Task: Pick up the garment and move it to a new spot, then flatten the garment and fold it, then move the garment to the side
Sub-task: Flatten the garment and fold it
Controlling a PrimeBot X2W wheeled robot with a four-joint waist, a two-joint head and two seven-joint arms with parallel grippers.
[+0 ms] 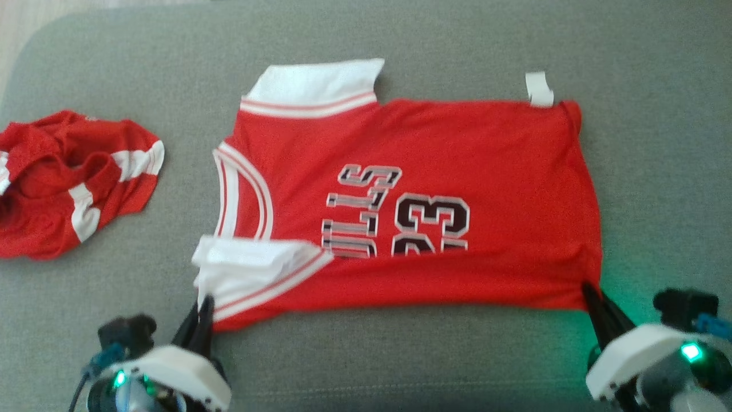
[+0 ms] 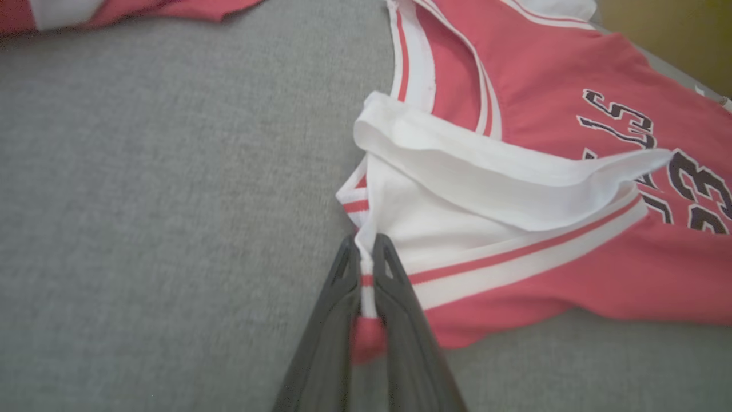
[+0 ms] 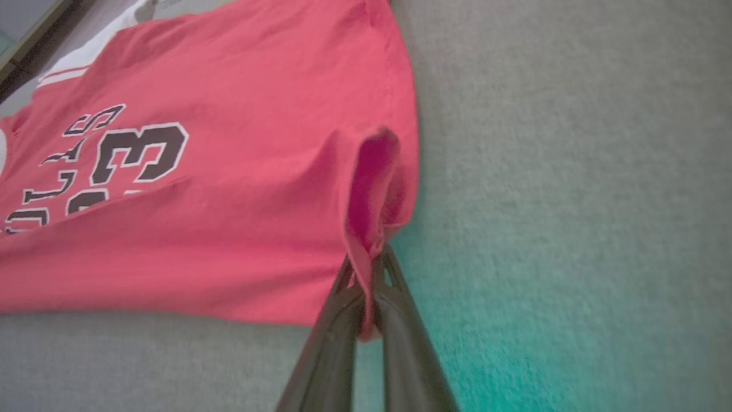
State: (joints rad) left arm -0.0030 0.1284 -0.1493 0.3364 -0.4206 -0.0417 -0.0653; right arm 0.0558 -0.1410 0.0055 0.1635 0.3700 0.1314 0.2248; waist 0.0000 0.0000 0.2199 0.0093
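- The grey padded surface [image 1: 400, 366] carries everything.
- The red jersey [image 1: 486, 160] lies spread across its middle, with the near edge folded over part of the print.
- A crumpled red garment [image 1: 63, 183] sits well apart at the left.
- The left gripper [image 1: 203, 309] has its fingers pressed together on the jersey's white-trimmed near-left corner.
- The right gripper [image 1: 590, 293] is clamped on the near-right hem corner.
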